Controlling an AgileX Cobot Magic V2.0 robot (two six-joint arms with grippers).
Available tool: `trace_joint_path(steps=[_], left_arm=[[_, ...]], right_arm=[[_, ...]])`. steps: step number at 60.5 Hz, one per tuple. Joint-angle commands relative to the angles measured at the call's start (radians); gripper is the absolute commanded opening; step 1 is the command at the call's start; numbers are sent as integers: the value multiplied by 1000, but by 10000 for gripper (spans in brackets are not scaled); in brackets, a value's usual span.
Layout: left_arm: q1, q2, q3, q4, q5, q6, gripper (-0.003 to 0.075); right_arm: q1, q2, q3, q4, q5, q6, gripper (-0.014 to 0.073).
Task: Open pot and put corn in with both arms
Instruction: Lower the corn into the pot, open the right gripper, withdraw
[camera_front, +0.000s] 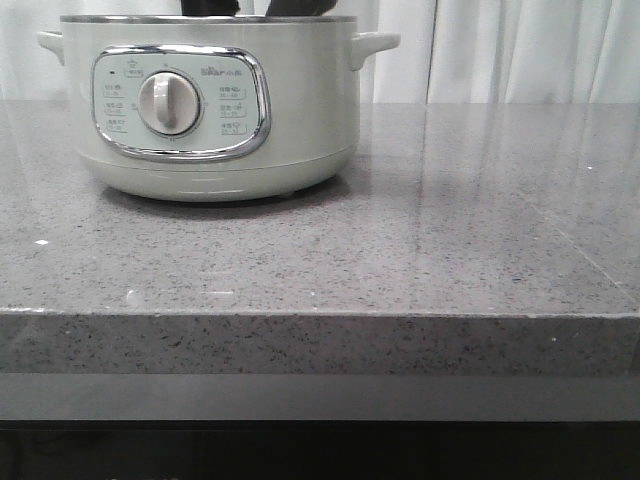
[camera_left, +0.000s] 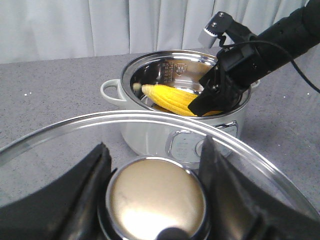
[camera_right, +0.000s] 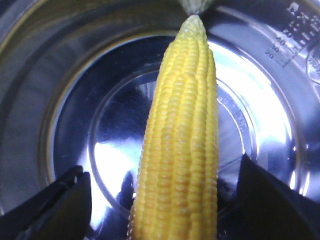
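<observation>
Front view gives us the biggest things first: the grey speckled tabletop (camera_front: 400, 250) and, standing on it toward our left, the pot (camera_front: 210, 110), its dial facing the camera and its steel rim bare of any cover.

Next in size is the glass lid (camera_left: 60, 135), which our left pincer (camera_left: 155, 195) holds clamped by its metal knob (camera_left: 156, 197), away from the pot so the opening is free.

Then comes our right pincer (camera_left: 212, 97), dipped inside the pot's rim. In the right wrist view its fingers (camera_right: 55, 205) stand wide to either side of the corn (camera_right: 180, 145), with steel showing between each pad and the cob, so we judge the grip is let go. The cob lies in the shiny bowl, pale tip pointing away from the pincer; whether it rests flat on the bottom we cannot tell.

To finish this step well, we should lift the right pincer straight up, fingers kept apart so neither pad drags the cob or knocks the rim. Our left arm should hold the lid level and well aside until the right arm is clear.
</observation>
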Motion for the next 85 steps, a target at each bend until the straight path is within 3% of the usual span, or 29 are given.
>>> trace_joint_path(steps=[1,13,37,57,67,85], left_arm=[[1,3,-34,13,-153,-10,148],[1,3,-34,13,-153,-10,148],[1,3,-34,13,-153,-10,148],[1,3,-34,9,-162,-10,148],[1,7,-1,-6,-275,-10,148],[1,175,1,-44,-554,-5,148]], right_arm=[[-4,-114,-40,2,-14,22,615],[-4,-284,40,10,51,49,615],[-4,-812,673,24,-236,49,615],[-4,-1121,1064,24,-268,49,615],[-4,-1190,1156,24,-279,49,615],[-4,-1186,1163,25,-268,49,615]])
